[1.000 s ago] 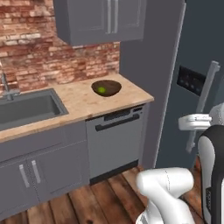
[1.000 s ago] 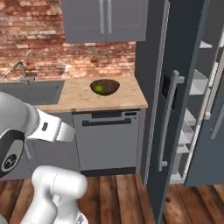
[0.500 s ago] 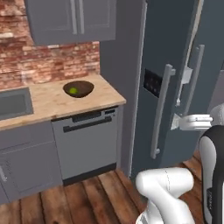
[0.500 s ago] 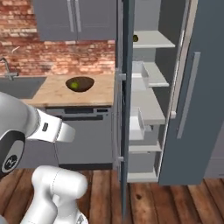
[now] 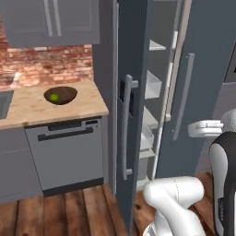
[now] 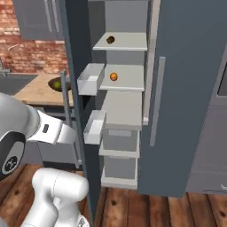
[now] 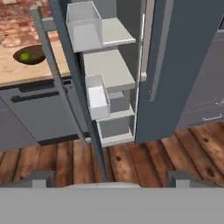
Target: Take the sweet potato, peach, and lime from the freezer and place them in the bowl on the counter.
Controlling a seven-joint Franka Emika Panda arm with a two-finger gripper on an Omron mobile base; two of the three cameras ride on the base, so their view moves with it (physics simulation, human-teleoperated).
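Fruit is split between two places: the lime (image 5: 54,97) already lies in the bowl (image 5: 60,95) on the counter (image 5: 27,108), while the sweet potato (image 6: 110,40) sits on an upper shelf of the open freezer (image 6: 186,88) and the peach (image 6: 114,76) rests on the shelf just below it. One item looks done, two remain, so the step in hand is most likely the approach to the shelves for the next pick. The gripper (image 7: 109,177) hangs low in front of the open door, its fingertips (image 7: 40,177) spread wide apart and grasping nothing, aimed at the lower shelves and the wood floor. The next move calls for raising the hand well up to shelf height and reaching past the white door bin (image 6: 91,78), which stands just beside the peach's shelf; the peach seems the nearer target. No brand, label or readable writing appears on the freezer, bowl or cabinets.
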